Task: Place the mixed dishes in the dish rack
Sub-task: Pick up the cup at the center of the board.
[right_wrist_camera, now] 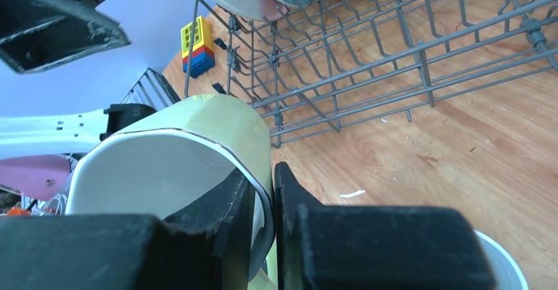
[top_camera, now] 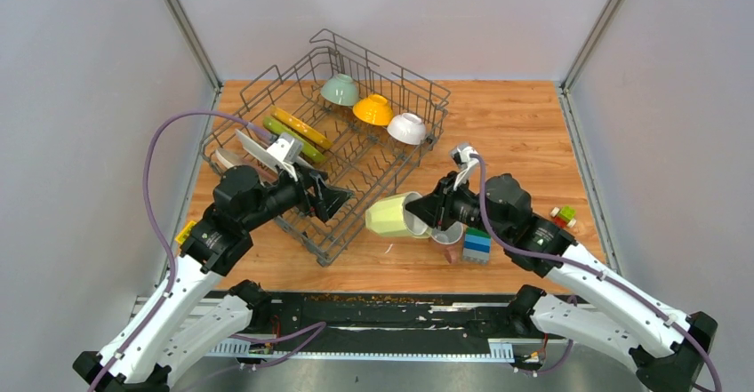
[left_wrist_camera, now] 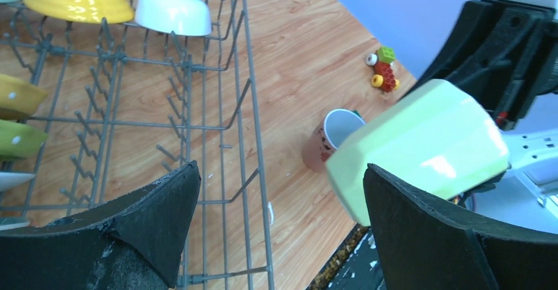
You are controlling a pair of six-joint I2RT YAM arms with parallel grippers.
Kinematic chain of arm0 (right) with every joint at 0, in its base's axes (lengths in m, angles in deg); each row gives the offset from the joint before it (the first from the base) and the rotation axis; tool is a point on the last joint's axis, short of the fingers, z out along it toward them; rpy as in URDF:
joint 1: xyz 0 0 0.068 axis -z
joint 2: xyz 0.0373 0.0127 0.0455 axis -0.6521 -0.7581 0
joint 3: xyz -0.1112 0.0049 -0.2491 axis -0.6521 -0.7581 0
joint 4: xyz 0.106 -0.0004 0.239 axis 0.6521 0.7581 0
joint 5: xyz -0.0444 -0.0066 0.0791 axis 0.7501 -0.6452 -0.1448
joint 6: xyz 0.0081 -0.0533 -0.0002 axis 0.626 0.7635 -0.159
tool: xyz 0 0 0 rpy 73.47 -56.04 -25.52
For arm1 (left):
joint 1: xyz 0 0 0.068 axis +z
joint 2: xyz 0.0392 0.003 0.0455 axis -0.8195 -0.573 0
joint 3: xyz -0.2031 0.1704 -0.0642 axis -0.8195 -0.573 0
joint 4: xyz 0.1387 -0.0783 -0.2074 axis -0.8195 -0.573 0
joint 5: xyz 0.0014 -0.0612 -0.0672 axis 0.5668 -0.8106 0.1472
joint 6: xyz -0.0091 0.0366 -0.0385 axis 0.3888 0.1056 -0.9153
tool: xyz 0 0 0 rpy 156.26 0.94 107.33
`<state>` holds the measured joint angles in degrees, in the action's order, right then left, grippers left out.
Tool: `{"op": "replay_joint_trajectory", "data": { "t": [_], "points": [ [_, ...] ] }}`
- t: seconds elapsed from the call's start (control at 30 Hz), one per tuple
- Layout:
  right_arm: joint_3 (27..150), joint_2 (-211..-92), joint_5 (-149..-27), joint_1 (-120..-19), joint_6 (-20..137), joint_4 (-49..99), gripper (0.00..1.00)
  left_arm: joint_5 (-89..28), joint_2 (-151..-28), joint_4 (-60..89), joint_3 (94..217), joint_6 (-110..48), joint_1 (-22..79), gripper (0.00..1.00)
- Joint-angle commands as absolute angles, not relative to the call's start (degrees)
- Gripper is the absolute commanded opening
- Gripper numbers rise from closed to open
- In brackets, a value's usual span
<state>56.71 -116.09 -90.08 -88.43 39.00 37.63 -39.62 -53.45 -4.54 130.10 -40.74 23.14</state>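
1. While the right gripper (right_wrist_camera: pixel 263 191) pinches the rim of the pale yellow mug (top_camera: pixel 391 215), the mug hangs tipped sideways over the counter (top_camera: pixel 516 134), just beside the near corner of the dish rack (top_camera: pixel 373 165).
2. Spread wide, the left gripper (left_wrist_camera: pixel 281 171) faces the mug.
3. Three bowls (top_camera: pixel 373 109) sit upturned in the rack.

We see the dish rack (top_camera: pixel 373 156) as bare grey metal wire, dull rather than shiny. The pale yellow mug (left_wrist_camera: pixel 421 142) is glazed ceramic, smooth and glossy, catching bright highlights. At the rack's one o'clock end, the yellow-orange bowl (top_camera: pixel 373 108) and white bowl (top_camera: pixel 406 127) show the same glaze. The surface (top_camera: pixel 507 134) is satin wood grain. The left end effector (left_wrist_camera: pixel 281 170) has matt black fingers, rough and scuffed at the edges. The stacked blocks (top_camera: pixel 477 244) look like smooth plastic.
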Motion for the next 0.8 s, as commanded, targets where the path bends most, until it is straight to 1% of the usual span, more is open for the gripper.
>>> {"op": "replay_joint_trajectory", "data": {
  "t": [0.0, 0.23, 0.5, 0.77],
  "points": [
    [61.0, -117.6, -89.2, -87.1, 35.2, 27.9, 0.0, -45.0, -52.9, 0.9, 129.6, -42.3, 22.9, 1.0],
    [63.4, -121.3, -97.7, -80.9, 30.2, 23.1, 0.0, -50.9, -52.9, 6.4, 126.9, -44.1, 22.9, 1.0],
    [62.5, -125.6, -111.1, -71.4, 18.5, 13.8, 0.0, -51.8, -53.7, 14.0, 123.1, -47.6, 22.9, 1.0],
    [59.8, -130.2, -119.0, -68.3, 9.0, 4.4, 0.0, -52.5, -56.2, 29.7, 116.8, -57.4, 22.9, 1.0]
  ]
}}
